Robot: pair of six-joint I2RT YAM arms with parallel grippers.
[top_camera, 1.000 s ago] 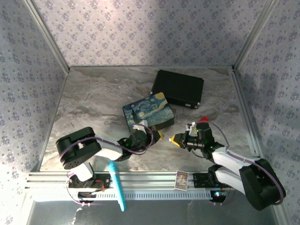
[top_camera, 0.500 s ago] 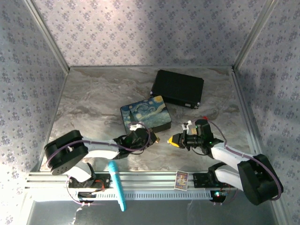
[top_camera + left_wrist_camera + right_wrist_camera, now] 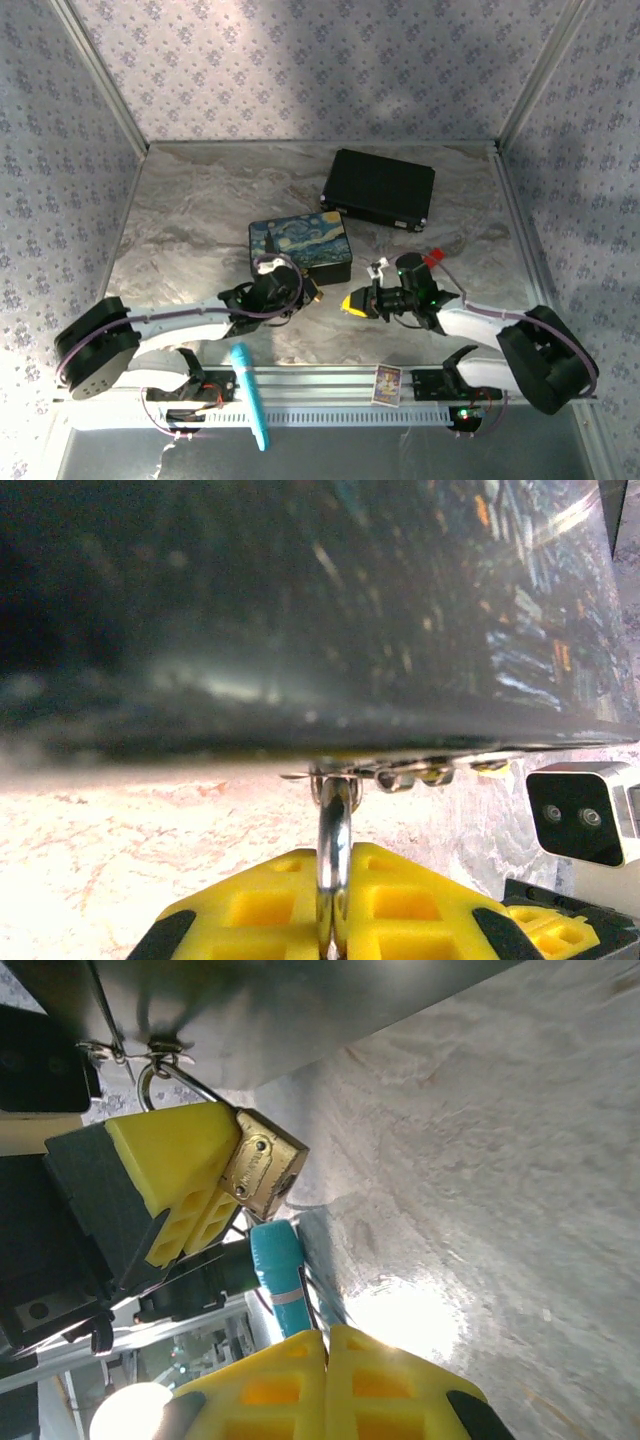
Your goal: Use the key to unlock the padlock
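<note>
"At the starry painted box's (image 3: pixel 298 243) front edge, how does the small brass padlock with its silver shackle (image 3: pixel 262 1173) lie?"

"Hung from the latch, my left gripper (image 3: pixel 333 905) clamped on the shackle. Body slants toward my right gripper (image 3: pixel 325 1360), just beside it, pads pressed together; whether they pinch the tan-headed key, I can't tell."

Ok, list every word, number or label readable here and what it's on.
Nothing can be read.
padlock: faint marks on its brass side, too blurred.
small card on the front rail: print too small.
painted box: a picture, no words visible.
</note>
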